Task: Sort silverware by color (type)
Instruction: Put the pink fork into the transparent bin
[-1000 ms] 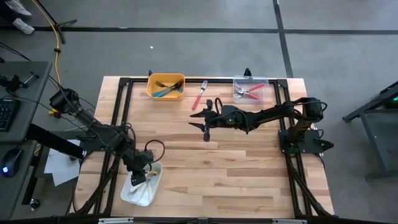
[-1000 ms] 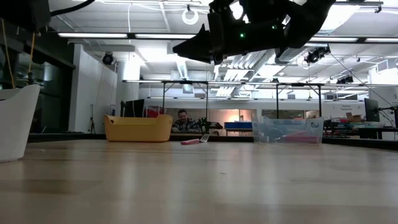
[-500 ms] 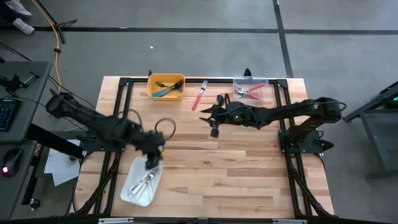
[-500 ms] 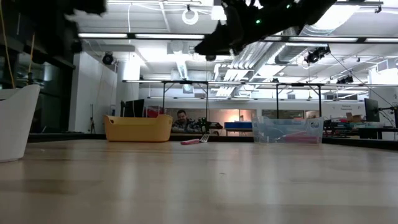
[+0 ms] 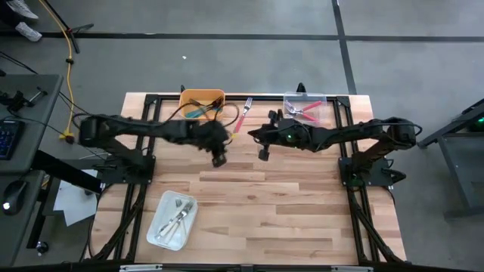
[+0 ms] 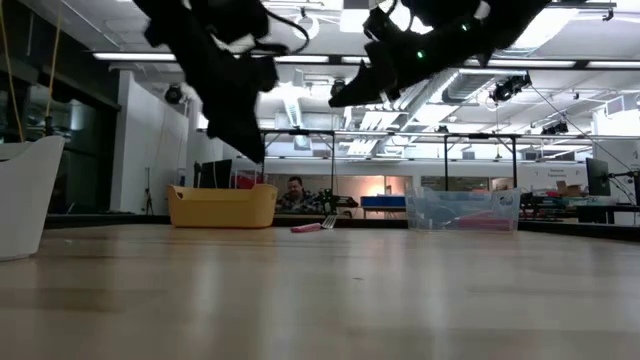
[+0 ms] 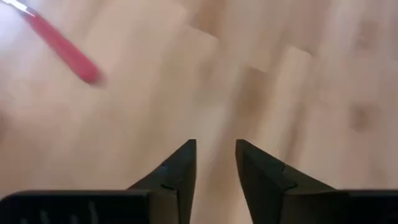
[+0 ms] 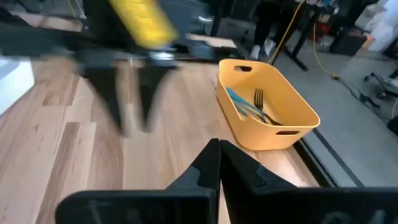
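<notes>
A red-handled fork (image 5: 243, 115) lies flat on the table's far middle, between the bins; its handle (image 7: 62, 46) also shows in the left wrist view. My left gripper (image 5: 219, 159) hangs above the table's middle, just near-left of that fork, open, with nothing between its fingers (image 7: 216, 149). My right gripper (image 5: 262, 153) hovers close beside it on the right, shut and empty (image 8: 219, 148). Teal-handled forks (image 8: 249, 102) lie in the yellow bin (image 5: 203, 104), red ones in the clear bin (image 5: 304, 108), white-handled ones in the white tray (image 5: 172, 221).
The yellow bin (image 6: 222, 205) and clear bin (image 6: 462, 210) stand along the far edge, and the white tray (image 6: 25, 195) sits at the near left. A black frame runs around the tabletop. Both arms reach over the table's middle, their grippers close together.
My left gripper has swung fast from above the white tray at the near left to the table's middle, toward the red fork, turning as it went. My right gripper has shut, drawn slightly toward the far right and tipped a little more downward.
</notes>
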Action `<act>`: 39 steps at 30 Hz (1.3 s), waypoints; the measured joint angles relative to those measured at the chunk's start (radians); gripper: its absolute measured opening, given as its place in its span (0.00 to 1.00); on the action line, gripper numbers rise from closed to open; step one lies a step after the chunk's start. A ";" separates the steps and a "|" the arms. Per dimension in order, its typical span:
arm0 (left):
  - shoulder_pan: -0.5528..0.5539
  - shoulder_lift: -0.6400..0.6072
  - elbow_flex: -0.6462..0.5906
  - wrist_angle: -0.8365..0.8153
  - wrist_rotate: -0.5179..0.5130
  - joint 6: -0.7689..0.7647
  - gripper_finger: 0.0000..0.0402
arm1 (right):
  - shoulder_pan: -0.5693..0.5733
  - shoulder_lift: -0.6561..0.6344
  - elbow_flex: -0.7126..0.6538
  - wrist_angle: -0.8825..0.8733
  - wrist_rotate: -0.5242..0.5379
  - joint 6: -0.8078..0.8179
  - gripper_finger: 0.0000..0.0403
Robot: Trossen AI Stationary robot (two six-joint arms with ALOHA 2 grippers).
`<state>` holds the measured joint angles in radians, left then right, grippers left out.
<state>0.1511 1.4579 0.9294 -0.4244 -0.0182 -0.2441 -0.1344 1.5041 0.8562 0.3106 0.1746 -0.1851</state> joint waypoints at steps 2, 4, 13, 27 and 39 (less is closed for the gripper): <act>0.037 0.064 0.043 0.022 -0.042 0.052 0.30 | -0.010 -0.006 -0.070 0.101 -0.016 0.012 0.00; 0.067 0.124 0.091 0.049 -0.071 0.095 0.33 | -0.023 -0.006 -0.147 0.229 -0.037 0.038 0.00; 0.188 0.397 0.321 0.061 -0.146 0.151 0.42 | -0.050 -0.067 -0.328 0.471 -0.046 0.072 0.00; 0.288 0.604 0.457 0.009 -0.169 0.107 0.42 | -0.024 -0.216 -0.330 0.385 -0.044 0.072 0.00; 0.287 0.642 0.458 0.019 -0.206 0.115 0.39 | -0.017 -0.216 -0.330 0.389 -0.045 0.072 0.00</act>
<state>0.4385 2.0995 1.3872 -0.4056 -0.2239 -0.1289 -0.1516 1.2877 0.5259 0.6998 0.1299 -0.1127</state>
